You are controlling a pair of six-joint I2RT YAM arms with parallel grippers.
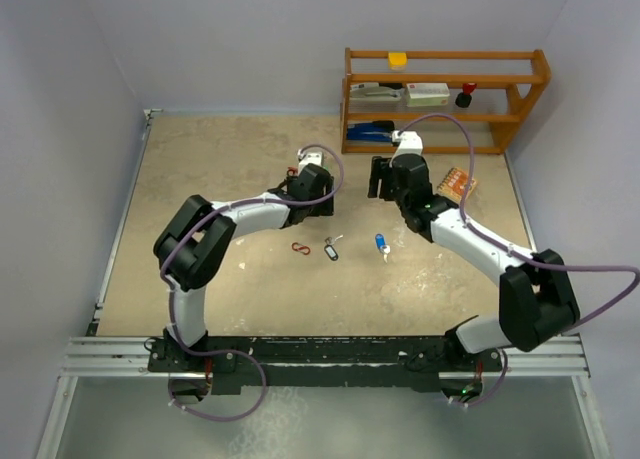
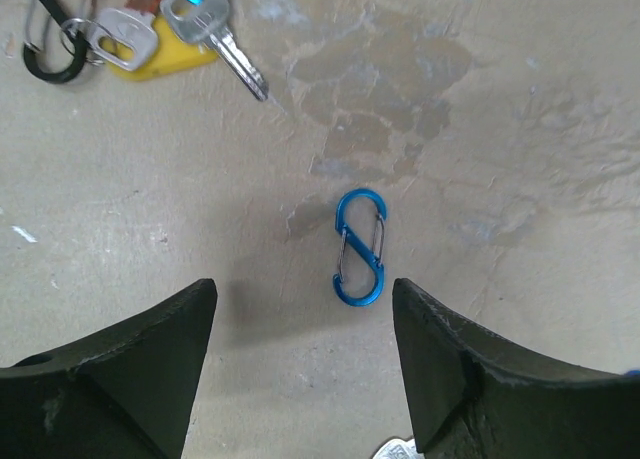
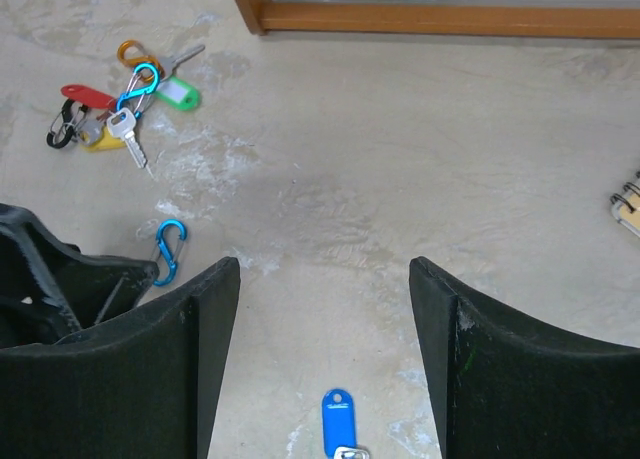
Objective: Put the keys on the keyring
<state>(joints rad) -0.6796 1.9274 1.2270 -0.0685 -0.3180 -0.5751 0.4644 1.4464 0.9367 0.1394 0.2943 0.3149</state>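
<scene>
The left end effector (image 2: 302, 289) hangs over the desk (image 1: 200, 169) with its fingers apart and nothing between them. In its wrist view a blue S-clip (image 2: 360, 247) lies flat on the desk in the gap just ahead of the fingertips, touched by neither. Farther out, at the upper left of that view, sits a bunch of keys (image 2: 165, 59): a silver key on a yellow tag, a second silver key with its blade pointing toward the blue S-clip, and a black clip at the edge.

The right end effector (image 3: 324, 269) is also spread wide and empty. A blue-tagged key (image 3: 338, 419) lies on the desk between its fingers in the wrist view, clear of both. From this side the bunch also shows a green tag, orange and blue carabiners and a red piece, well apart from the blue-tagged key.

In the top view a black-tagged key (image 1: 331, 249) lies left of the blue-tagged one, with a red S-clip (image 1: 300, 248) just beside it. A wooden shelf (image 3: 440, 17) stands at the far edge, with a spiral notebook (image 3: 625, 204) near its foot.
</scene>
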